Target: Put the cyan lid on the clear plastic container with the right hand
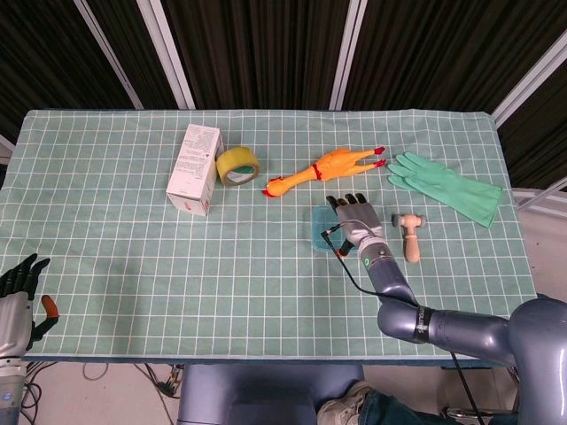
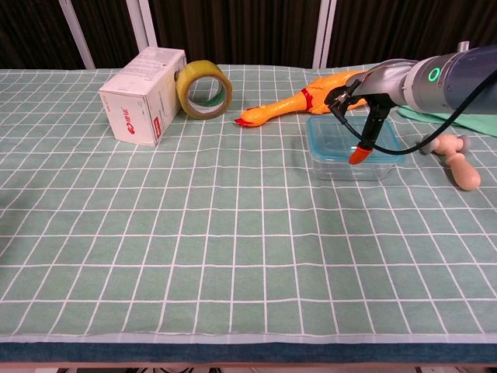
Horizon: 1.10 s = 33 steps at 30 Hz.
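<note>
The cyan lid (image 2: 334, 138) lies flat on top of the clear plastic container (image 2: 342, 169), right of the table's middle. My right hand (image 2: 371, 92) is stretched over it with fingers spread, and its orange-tipped thumb (image 2: 356, 155) comes down onto the lid's right part. From the head view the right hand (image 1: 356, 221) covers most of the lid (image 1: 320, 230), and only the left edge shows. It grips nothing. My left hand (image 1: 18, 297) hangs off the table's near left corner, fingers apart and empty.
An orange rubber chicken (image 1: 323, 169) lies just behind the container. A small wooden mallet (image 1: 410, 236) is to its right and a green glove (image 1: 447, 185) further back right. A white box (image 1: 195, 167) and a yellow tape roll (image 1: 237, 165) stand at the back left.
</note>
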Tool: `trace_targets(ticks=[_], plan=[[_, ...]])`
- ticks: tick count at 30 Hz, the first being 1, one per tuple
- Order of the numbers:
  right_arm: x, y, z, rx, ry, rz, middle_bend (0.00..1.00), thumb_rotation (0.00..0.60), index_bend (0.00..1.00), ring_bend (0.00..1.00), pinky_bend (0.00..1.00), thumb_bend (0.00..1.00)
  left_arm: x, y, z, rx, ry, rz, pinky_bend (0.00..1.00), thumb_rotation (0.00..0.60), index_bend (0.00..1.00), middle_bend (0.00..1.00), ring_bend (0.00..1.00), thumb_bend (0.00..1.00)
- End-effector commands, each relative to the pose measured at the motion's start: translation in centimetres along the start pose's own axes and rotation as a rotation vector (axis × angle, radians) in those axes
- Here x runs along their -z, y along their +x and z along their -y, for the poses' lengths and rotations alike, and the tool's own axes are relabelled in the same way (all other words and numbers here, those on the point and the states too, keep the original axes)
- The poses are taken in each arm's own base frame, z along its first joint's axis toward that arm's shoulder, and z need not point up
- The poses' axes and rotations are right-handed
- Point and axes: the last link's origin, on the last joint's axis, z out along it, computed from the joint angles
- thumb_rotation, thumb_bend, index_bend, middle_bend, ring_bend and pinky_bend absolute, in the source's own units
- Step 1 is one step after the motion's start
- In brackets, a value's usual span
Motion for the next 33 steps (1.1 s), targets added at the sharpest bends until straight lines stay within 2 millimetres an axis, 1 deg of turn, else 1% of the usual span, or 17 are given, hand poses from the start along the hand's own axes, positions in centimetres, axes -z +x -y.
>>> trace_targets(ticks=[1, 12, 19, 29, 33], plan=[[0.0, 0.0, 0.0, 0.002, -0.001, 0.004, 0.17, 0.600, 0.00, 0.03, 0.00, 0.28, 0.0, 0.0, 0.0, 0.000, 0.000, 0.000, 0.00, 0.600, 0.12, 0.00, 0.00, 0.74], [0.1, 0.2, 0.0, -0.007, -0.002, 0.005, 0.13, 0.600, 0.00, 0.00, 0.00, 0.28, 0.0, 0.0, 0.0, 0.000, 0.001, 0.001, 0.00, 0.600, 0.12, 0.00, 0.00, 0.74], [0.2, 0.6, 0.0, -0.014, 0.000, -0.007, 0.13, 0.600, 0.00, 0.00, 0.00, 0.28, 0.0, 0.0, 0.0, -0.001, 0.001, 0.002, 0.00, 0.600, 0.12, 0.00, 0.00, 0.74], [0.7, 1.3, -0.2, -0.024, -0.003, -0.021, 0.10, 0.600, 0.00, 0.00, 0.00, 0.28, 0.0, 0.0, 0.0, -0.002, 0.002, 0.003, 0.00, 0.600, 0.13, 0.00, 0.00, 0.74], [0.8, 1.3, -0.3, -0.021, -0.005, -0.015, 0.09, 0.600, 0.00, 0.00, 0.00, 0.28, 0.0, 0.0, 0.0, -0.003, 0.001, 0.003, 0.00, 0.600, 0.13, 0.00, 0.00, 0.74]])
